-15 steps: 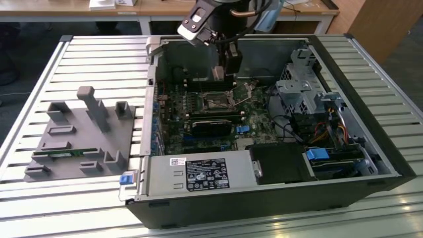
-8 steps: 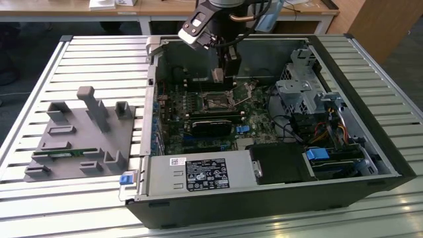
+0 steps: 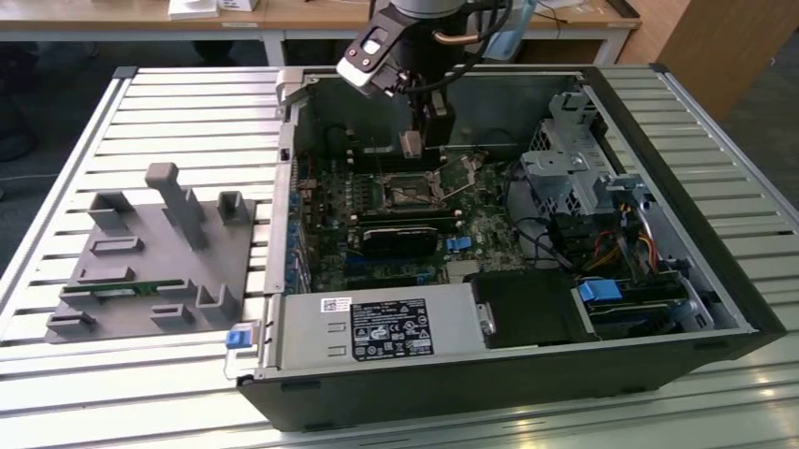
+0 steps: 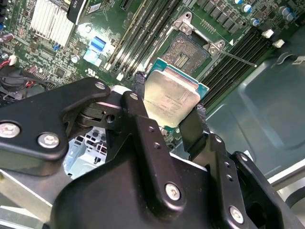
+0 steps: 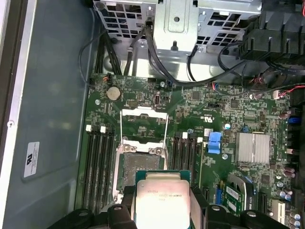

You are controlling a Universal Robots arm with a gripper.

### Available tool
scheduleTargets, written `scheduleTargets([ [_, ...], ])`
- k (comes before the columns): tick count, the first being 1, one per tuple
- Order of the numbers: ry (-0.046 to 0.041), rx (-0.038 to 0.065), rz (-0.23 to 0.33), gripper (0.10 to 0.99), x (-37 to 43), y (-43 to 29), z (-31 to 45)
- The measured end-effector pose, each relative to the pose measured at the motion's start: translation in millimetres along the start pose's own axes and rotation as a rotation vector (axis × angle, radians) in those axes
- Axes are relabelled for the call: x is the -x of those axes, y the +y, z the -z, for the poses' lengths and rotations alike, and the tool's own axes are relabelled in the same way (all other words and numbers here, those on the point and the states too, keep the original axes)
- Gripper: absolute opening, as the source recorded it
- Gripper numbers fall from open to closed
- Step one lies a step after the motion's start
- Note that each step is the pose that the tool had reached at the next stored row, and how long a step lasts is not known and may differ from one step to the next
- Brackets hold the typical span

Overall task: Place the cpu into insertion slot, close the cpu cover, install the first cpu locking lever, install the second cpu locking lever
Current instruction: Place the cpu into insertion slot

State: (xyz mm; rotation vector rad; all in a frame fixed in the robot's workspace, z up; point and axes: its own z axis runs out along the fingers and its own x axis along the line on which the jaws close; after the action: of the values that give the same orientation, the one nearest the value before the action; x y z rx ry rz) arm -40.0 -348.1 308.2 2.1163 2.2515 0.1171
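A slatted metal surface (image 3: 187,103) carries the open computer case (image 3: 500,383). Inside it, the fingers (image 4: 193,130) pinch the cpu (image 4: 169,98) by two opposite edges, holding it over the insertion slot (image 4: 188,50), not seated. It is probably light, stiff and delicate underneath, so gripping the edges suits it.

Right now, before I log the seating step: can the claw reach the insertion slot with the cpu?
Probably yes. The claw holds the cpu close to the insertion slot, and the cpu cover is swung open, leaving the socket bare.
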Motion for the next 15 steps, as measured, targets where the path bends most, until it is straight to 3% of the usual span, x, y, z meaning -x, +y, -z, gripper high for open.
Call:
scheduleTargets([
  [15, -0.0024, 0.0, -0.005, 0.537, -2.5, -0.6, -9.3],
])
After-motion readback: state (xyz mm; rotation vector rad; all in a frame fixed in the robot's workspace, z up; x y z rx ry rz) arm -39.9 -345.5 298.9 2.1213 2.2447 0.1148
